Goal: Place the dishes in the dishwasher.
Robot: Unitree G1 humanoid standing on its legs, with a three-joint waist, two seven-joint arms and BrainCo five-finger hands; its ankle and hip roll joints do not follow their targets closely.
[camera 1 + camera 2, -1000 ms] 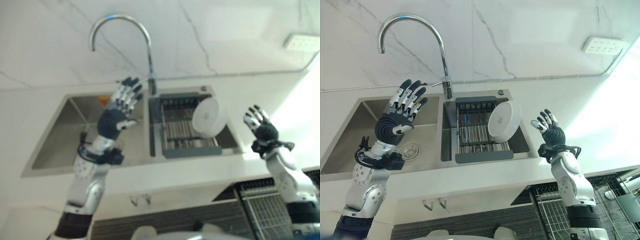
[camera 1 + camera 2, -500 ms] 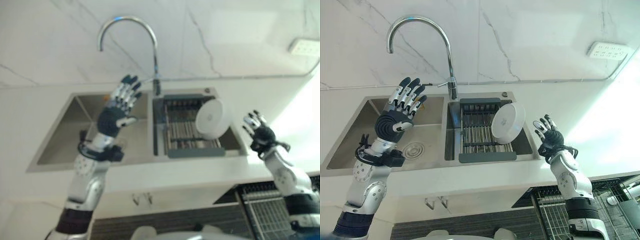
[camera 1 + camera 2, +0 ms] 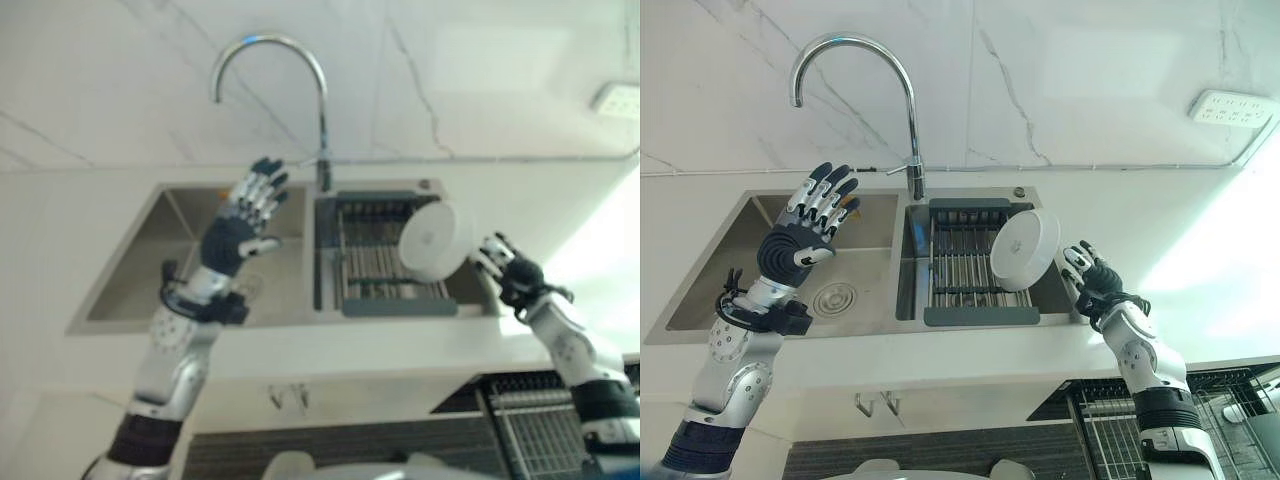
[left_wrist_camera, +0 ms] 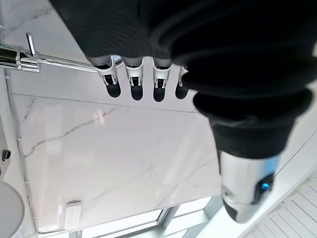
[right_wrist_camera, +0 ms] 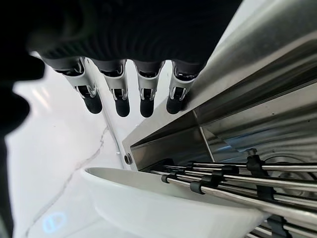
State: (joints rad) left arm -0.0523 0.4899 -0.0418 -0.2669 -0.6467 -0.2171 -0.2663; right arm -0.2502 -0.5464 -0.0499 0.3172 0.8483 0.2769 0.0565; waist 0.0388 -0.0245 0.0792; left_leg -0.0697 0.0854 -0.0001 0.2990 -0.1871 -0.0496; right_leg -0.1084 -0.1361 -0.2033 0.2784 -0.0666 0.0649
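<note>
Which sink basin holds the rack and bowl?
The right basin: the rack and white bowl sit there. The left basin shows just its drain.

Bright daylight from right — left eye hazy

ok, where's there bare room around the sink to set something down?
The left basin is bare apart from its drain, though the left hand hovers open over it. The counter right of the sink is bare too. The right basin is crowded: the drying rack spans it, the white bowl leans on the rack, and the right hand is close beside the bowl.
</note>
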